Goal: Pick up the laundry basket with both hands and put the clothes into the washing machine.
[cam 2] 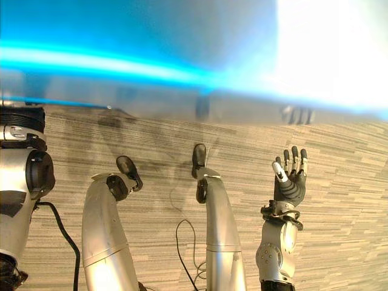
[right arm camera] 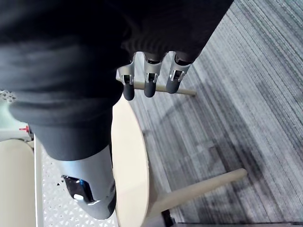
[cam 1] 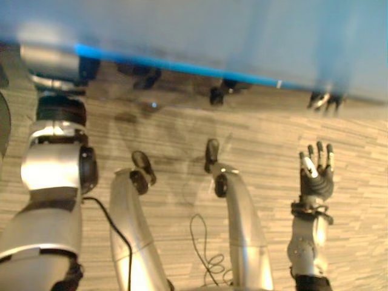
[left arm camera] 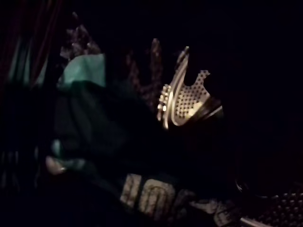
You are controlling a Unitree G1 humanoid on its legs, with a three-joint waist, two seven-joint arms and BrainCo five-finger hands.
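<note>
My left arm (cam 1: 51,170) reaches up at the left and goes in under a pale blue-grey panel (cam 1: 212,36), so its hand is hidden. The left wrist view looks into a dark washing machine drum, where a patch of perforated metal wall (left arm camera: 187,101) gleams. Clothes lie inside: a dark garment with pale lettering (left arm camera: 147,191) and a teal piece (left arm camera: 83,68). My right hand (cam 1: 316,173) hangs low at the right over the carpet, fingers (right arm camera: 149,80) straight and empty. A white perforated surface (right arm camera: 52,189), perhaps the laundry basket, shows below that hand.
A cream round table (right arm camera: 130,161) on slanted legs stands on the grey striped carpet (right arm camera: 246,94) next to the perforated surface. A bright blue stripe (cam 1: 182,68) runs along the panel's lower edge. Open carpet (cam 2: 345,200) lies to my right.
</note>
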